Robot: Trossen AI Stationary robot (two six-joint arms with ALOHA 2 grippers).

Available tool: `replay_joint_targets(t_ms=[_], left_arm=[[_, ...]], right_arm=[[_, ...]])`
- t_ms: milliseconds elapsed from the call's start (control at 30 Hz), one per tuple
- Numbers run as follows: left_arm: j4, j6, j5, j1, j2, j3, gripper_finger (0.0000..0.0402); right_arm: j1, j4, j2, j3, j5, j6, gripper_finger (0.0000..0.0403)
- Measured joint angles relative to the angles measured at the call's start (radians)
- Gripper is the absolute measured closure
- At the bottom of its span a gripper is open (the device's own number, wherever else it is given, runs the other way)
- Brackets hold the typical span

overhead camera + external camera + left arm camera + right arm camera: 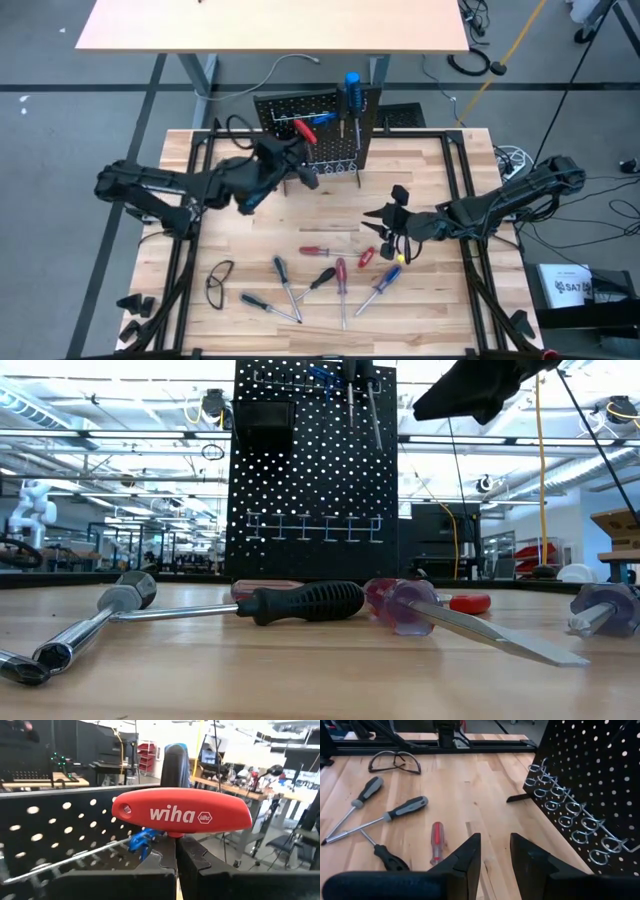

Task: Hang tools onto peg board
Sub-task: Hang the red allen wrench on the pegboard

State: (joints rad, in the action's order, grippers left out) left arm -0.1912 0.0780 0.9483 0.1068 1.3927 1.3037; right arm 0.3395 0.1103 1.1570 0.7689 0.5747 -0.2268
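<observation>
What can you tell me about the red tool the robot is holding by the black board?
It is a red T-handle driver, smooth plastic by its look, with white "wiha" lettering and a small hole at one end. The handle lies crosswise above the left gripper, whose jaws are shut on the stem beneath it. It is held at the top of the peg board, near a blue-and-black handle.

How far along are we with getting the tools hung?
Done: a blue-handled tool hangs on the peg board. In hand: the left gripper holds the red T-handle driver at the board. Left: several screwdrivers lie on the table; the right gripper is empty.
</observation>
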Motion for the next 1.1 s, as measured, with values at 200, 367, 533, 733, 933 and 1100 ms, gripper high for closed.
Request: replay_joint_targets(t_ms=[200, 367, 533, 733, 933, 1100], left_arm=[[-0.009, 0.02, -0.043, -0.075, 0.036, 0.0, 0.0402], [-0.003, 0.02, -0.095, -0.135, 0.06, 0.034, 0.0402], [0.022, -0.007, -0.108, -0.154, 0.074, 0.054, 0.0402], [0.045, -0.014, -0.105, -0.159, 0.074, 0.056, 0.0402], [0.078, -0.018, -0.047, -0.16, 0.074, 0.056, 0.0402], [0.067, -0.034, -0.043, -0.169, 0.074, 0.056, 0.0402]], right_arm=[[0.001, -0.003, 0.0, 0.0, 0.001, 0.002, 0.0307], [0.001, -0.004, 0.0, 0.0, 0.001, 0.002, 0.0307], [0.001, -0.004, 0.0, 0.0, 0.001, 0.003, 0.0307], [0.001, 0.0, 0.0, 0.0, 0.001, 0.003, 0.0307], [0.001, 0.006, 0.0, 0.0, 0.001, 0.003, 0.0307], [0.001, 0.006, 0.0, 0.0, 0.001, 0.003, 0.0307]])
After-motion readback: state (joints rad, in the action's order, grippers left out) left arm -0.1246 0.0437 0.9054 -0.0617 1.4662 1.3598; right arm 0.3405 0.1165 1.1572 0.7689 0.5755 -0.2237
